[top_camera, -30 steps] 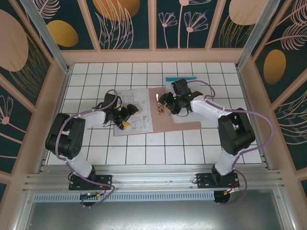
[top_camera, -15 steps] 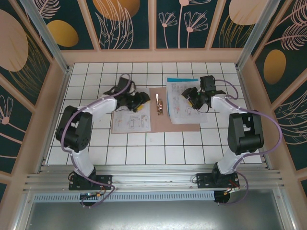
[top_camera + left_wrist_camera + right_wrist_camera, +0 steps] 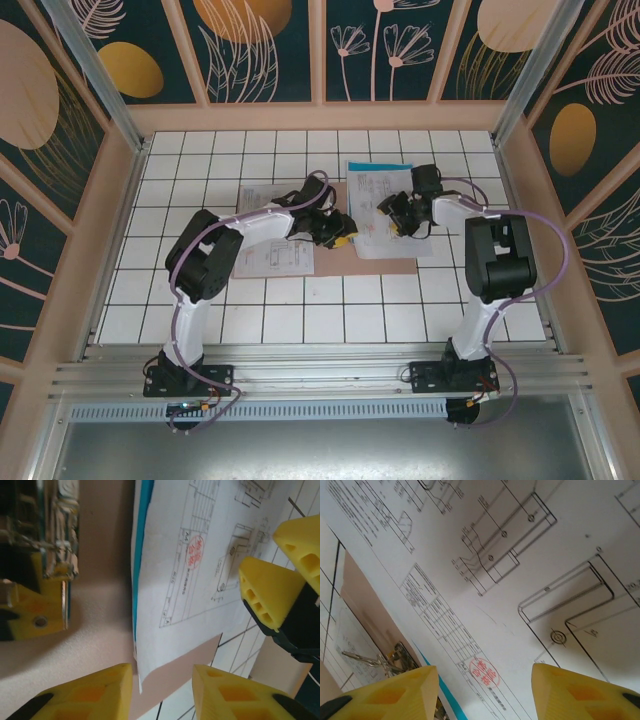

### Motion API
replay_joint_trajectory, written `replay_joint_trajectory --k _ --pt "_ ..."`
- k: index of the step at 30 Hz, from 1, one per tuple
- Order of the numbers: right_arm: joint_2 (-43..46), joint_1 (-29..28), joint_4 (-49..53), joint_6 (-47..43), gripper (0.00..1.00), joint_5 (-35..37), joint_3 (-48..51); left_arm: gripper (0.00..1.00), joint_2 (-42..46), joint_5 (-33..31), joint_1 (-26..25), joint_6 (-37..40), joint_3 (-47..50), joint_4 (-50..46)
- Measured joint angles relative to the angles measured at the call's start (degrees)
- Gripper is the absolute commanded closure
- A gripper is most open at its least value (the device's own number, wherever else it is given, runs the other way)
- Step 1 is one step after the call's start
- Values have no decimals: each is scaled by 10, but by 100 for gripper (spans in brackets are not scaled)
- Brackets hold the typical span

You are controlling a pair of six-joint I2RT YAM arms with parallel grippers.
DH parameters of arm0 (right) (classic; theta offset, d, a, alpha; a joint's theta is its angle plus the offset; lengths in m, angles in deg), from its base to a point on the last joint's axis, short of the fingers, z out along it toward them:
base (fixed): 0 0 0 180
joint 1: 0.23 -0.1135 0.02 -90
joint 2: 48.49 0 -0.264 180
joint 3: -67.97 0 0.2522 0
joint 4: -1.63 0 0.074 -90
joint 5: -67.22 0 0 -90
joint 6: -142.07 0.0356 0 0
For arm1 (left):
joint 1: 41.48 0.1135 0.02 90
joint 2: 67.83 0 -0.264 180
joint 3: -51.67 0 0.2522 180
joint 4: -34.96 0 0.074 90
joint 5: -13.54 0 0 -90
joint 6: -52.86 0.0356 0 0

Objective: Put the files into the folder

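Files (image 3: pixel 520 555) matt white paper; folder (image 3: pixel 100 555) matt kraft card; clip (image 3: pixel 55 535) shiny metal.

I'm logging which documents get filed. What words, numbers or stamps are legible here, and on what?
On the white printed sheet, the red round stamp: characters blurred, unreadable.
Beside it, the title-block table: print too small to read.
By the line drawings, the notes and dimension figures: too small to read.
In the top view, the second printed sheet: too small to read.
On the folder: no markings visible.
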Motion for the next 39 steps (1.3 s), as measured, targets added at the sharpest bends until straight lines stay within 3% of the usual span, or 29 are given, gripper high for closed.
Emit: replay_joint_trajectory --k 20,33,36,39 --pt "-54 1 -24 48 48 8 -27 70 -65 -33 -10 -3 -52 -7" --pt "-84 4 -44 67 49 7 -62 69 -69 -33 -10 -2 -58 -11" --pt "-90 4 -48 67 49 7 -67 71 -70 -33 -10 -2 -61 -15" --pt "-90 4 -49 67 49 6 -68 82 -75 -33 -10 3 -66 -19"
